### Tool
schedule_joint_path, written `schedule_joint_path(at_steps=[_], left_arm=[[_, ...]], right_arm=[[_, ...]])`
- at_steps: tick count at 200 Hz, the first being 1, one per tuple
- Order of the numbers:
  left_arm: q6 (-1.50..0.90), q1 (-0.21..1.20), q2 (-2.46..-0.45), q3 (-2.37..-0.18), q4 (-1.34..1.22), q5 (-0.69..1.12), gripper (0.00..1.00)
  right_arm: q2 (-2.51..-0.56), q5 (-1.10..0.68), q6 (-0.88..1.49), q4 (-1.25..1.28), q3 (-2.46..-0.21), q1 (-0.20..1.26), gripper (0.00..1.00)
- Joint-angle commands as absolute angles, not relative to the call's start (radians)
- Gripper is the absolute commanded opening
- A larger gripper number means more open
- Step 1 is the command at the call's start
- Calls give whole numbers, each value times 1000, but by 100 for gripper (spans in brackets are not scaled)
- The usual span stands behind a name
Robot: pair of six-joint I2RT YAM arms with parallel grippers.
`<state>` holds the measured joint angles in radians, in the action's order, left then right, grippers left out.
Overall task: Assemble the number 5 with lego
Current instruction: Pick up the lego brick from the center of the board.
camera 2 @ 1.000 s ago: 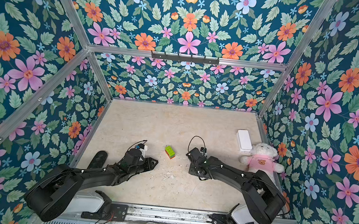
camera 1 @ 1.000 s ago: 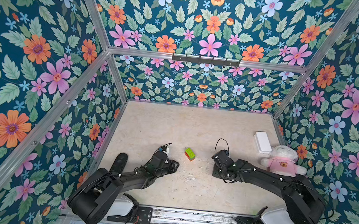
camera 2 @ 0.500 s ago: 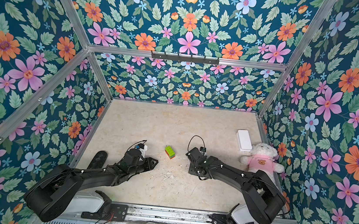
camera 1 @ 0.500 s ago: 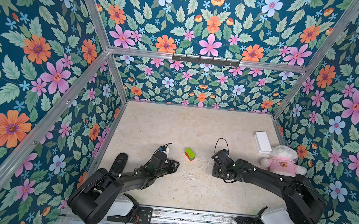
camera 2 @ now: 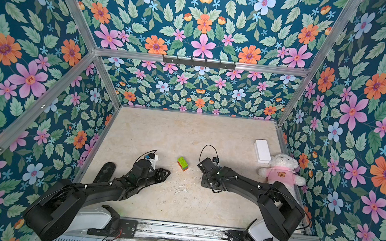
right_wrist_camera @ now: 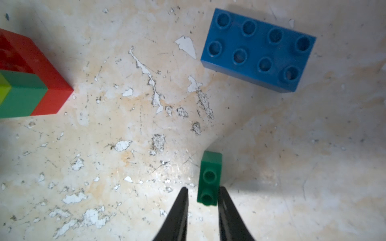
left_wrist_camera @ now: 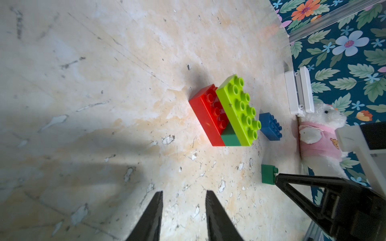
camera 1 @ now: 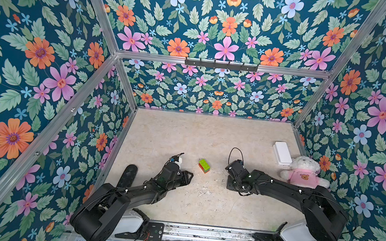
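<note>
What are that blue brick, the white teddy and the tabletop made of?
Blue brick: hard smooth plastic, moulded studs. Teddy: plush fabric, fuzzy pile. Tabletop: probably a printed marble-look coating; white flakes show where it has chipped.

Floral wallpaper (camera 1: 224, 43) surrounds me on three sides: deep teal, crowded with pink, orange and pale blue flowers among green leaves. Silver aluminium struts (camera 1: 95, 13) frame the corners and cross the back wall (camera 1: 214, 91), where a black rail of hooks (camera 1: 221, 64) is mounted. Beneath me lies a flat beige floor (camera 1: 185, 135), marbled like stone, scuffed and flecked with white chipped patches (right_wrist_camera: 186, 46). A grey metal rail (camera 1: 200, 229) edges its near side. The light is bright and even; soft shadows (left_wrist_camera: 73, 150) fall across the floor.
</note>
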<state>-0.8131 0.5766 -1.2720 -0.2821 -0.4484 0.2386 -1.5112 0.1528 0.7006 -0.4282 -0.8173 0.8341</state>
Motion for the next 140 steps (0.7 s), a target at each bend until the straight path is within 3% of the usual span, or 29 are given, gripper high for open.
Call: schedule_joint_path(at_steps=[1, 68, 140], left_arm=[[-809, 578, -1269, -285, -443, 250, 38], [-820, 606, -1253, -249, -462, 254, 38], [-825, 628, -1274, -264, -473, 249, 38]], right_arm=[[-1527, 170, 680, -451, -830, 834, 28], [-1560, 182, 667, -471, -842, 834, 24], [-1543, 197, 639, -482, -853, 834, 9]])
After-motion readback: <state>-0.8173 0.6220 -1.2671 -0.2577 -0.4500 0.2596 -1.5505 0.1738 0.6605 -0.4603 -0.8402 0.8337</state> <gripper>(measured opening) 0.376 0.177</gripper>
